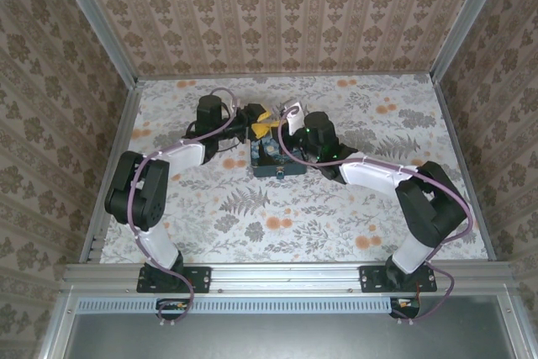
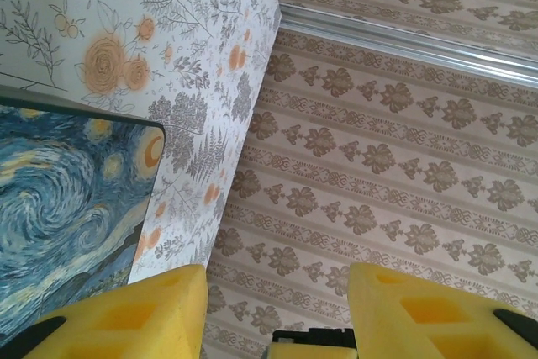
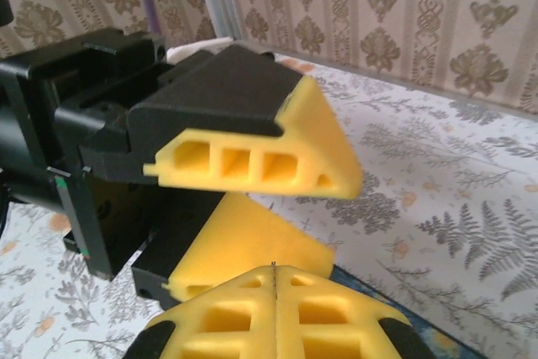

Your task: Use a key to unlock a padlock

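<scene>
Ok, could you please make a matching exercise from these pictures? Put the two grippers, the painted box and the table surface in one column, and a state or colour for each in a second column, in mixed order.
Column one:
1. left gripper
2. right gripper
3. painted box
4. table surface

Column two:
A. blue and yellow swirls
B. yellow fingers pressed together
C. pale, with grey leaves and orange flowers
D. yellow fingers apart, nothing between them

Right pairs: 1-D, 2-B, 3-A, 4-C.

Beside the yellow left tool (image 2: 277,313), the box (image 2: 59,208) was swirled blue and yellow; the counter (image 2: 193,56) bore grey ferns, orange flowers.
</scene>
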Available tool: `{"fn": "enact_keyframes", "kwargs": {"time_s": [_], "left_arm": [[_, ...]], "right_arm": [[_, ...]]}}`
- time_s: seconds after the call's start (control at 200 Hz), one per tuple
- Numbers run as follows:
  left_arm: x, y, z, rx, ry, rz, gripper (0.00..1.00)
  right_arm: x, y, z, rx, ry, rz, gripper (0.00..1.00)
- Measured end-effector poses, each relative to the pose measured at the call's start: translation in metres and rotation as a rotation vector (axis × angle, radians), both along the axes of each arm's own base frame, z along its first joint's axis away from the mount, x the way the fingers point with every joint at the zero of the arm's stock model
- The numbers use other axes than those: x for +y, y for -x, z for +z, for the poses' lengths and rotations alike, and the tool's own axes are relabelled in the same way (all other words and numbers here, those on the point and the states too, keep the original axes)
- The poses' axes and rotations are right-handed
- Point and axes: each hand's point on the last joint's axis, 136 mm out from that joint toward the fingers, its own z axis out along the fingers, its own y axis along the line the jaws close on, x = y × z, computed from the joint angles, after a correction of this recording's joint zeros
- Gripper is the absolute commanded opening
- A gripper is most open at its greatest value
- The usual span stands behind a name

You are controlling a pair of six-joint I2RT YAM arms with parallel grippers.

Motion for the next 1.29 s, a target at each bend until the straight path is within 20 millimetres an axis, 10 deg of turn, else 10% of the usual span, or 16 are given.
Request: {"fn": "enact_keyframes", "kwargs": {"time_s": [1.295], "left_arm": [[-0.013, 0.009, 0.001, 0.002, -0.006, -0.035, 0.21]], "right_arm": [[-0.004, -0.005, 0.007, -0.045, 0.061, -0.014, 0.0]]}}
